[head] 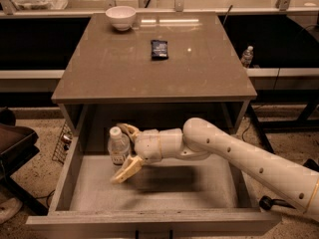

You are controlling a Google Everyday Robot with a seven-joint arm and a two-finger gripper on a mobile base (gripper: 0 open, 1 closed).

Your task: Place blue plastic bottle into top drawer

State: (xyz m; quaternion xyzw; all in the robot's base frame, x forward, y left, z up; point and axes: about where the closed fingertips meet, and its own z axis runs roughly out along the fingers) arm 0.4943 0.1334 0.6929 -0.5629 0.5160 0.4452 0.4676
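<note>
The blue plastic bottle (pixel 118 142), clear with a white cap, stands upright on the floor of the open top drawer (pixel 149 222), at its back left. My gripper (pixel 118 153) is inside the drawer with its fingers spread open. One finger (pixel 125 169) lies in front of the bottle and the other (pixel 128 130) behind it. The white arm reaches in from the right.
On the cabinet top (pixel 149 73) stand a white bowl (pixel 121 17) at the back left and a dark packet (pixel 159 49) near the middle. A tiny bottle (pixel 246 56) stands on the ledge to the right. A dark chair (pixel 15 146) is at the left.
</note>
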